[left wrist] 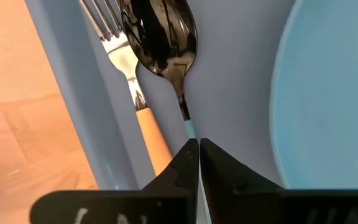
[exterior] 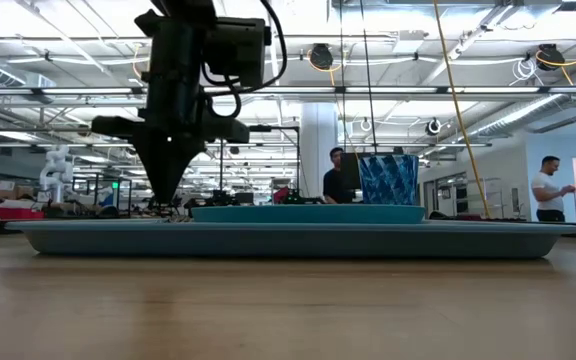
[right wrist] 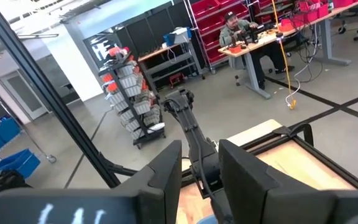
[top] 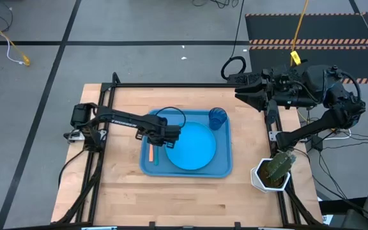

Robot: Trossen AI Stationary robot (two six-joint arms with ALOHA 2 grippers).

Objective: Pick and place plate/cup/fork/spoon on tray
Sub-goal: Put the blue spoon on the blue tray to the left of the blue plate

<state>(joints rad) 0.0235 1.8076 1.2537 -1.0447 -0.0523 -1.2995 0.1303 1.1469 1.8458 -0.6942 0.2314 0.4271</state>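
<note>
My left tool [left wrist: 199, 149] is pinched shut on the spoon [left wrist: 163, 37] handle, low by the tray [top: 225, 167]'s left rim beside the fork [left wrist: 135, 93]. If I release crooked, the spoon could ride onto the fork or the plate [top: 193, 145]. The right tool [right wrist: 199, 163] waits open off the tabletop's far right corner.

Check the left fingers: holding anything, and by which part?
Left gripper is shut on the spoon, pinching its light blue handle near the neck, inside the tray. Right gripper holds nothing.

The high view looked straight down on the whole table. The low view sat at tabletop level, sharing the tray [top: 225, 167] [exterior: 268, 240] with it. Wrist cameras looked past their own fingers.
</note>
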